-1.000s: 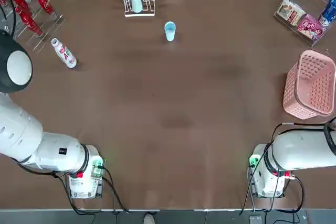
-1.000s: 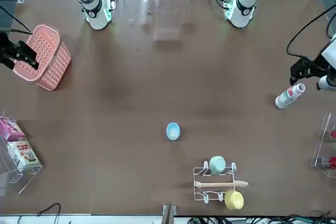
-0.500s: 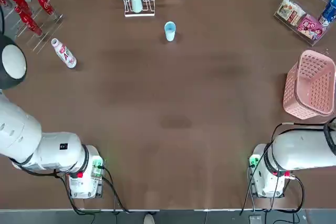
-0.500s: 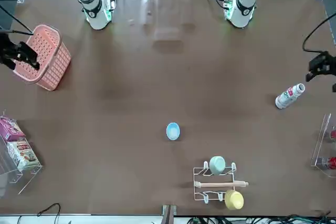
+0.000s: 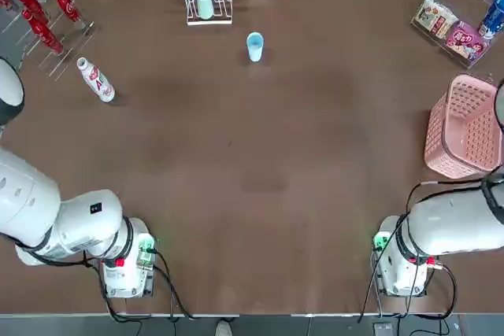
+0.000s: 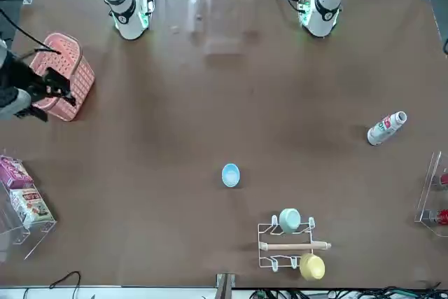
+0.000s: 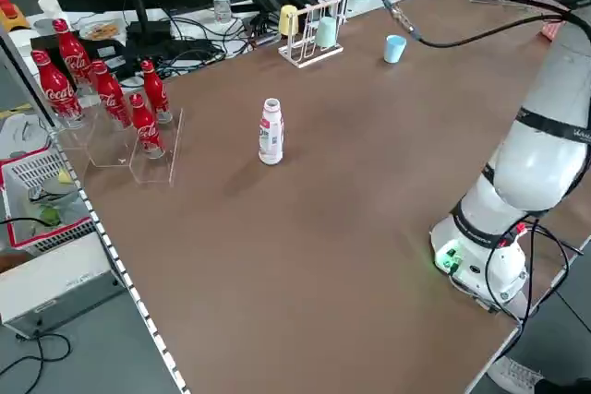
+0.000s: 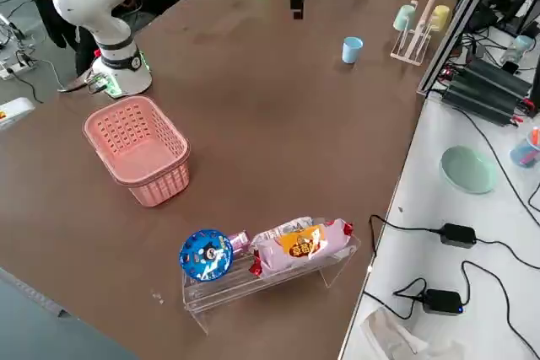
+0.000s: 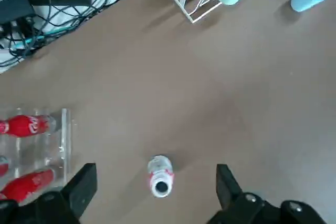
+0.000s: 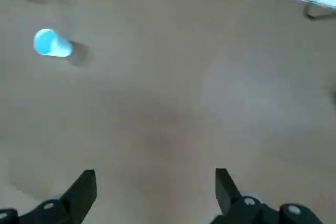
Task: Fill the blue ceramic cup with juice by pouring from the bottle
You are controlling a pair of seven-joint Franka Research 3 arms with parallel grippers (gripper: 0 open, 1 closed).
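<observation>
1. Blue cup (image 5: 255,47): stands upright on the table (image 5: 260,155), far side, near the middle. Its open mouth faces up.
2. Bottle (image 5: 96,79): stands upright on the table, far left, just beside the clear rack. The level of its contents cannot be told.
3. Left gripper (image 9: 156,166): above the left part of the table, pointing down toward the bottle. Fingers are wide open, with nothing between them.
4. Right gripper (image 10: 156,170): above the right part of the table, near the pink basket. Fingers are wide open and hold nothing.
5. Clear rack (image 7: 111,147): far left; contains red cola bottles (image 7: 57,89).
6. White wire rack (image 5: 209,20): far side, left of the blue cup; carries a mint-green cup (image 5: 205,4) and a yellow cup (image 6: 311,267).
7. Clear stand (image 8: 228,292): far right; contains snack packets (image 8: 304,244) and a blue can (image 8: 205,255).
8. Pink basket (image 5: 465,127): right side, nearer than the clear stand; open top faces up.
</observation>
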